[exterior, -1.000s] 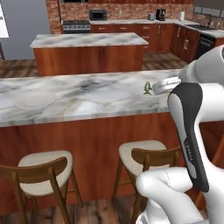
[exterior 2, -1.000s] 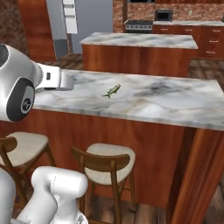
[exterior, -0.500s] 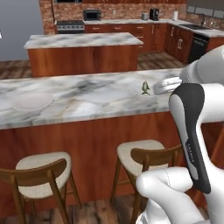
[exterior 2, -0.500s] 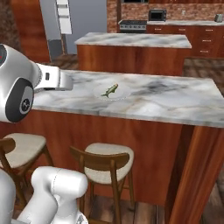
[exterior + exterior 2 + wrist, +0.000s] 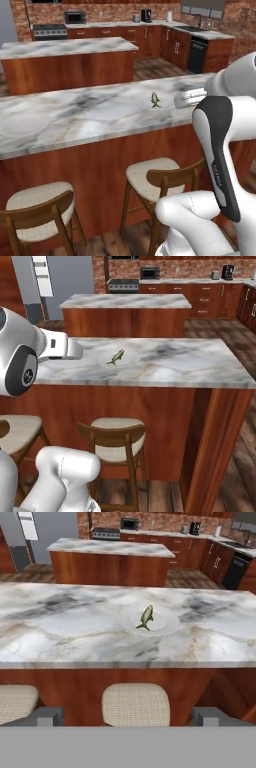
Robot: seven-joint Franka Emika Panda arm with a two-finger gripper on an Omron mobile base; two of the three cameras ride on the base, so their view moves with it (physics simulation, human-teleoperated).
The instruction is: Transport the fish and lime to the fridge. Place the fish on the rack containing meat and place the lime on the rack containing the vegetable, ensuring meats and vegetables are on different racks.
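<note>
Currently your jaws stand fully open, holding nothing; the fish (image 5: 146, 617) lies on a pale plate (image 5: 167, 624) on the tabletop (image 5: 65, 629), positioned for pickup.

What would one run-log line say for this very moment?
phase: approaching | end effector: open, empty | fish: on plate on marble counter | lime: not spotted

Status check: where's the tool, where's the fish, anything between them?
Tool open, empty, short of the counter. Fish lying on a pale plate mid-counter, dead ahead. Nothing between them; stools sit below the counter edge.
</note>
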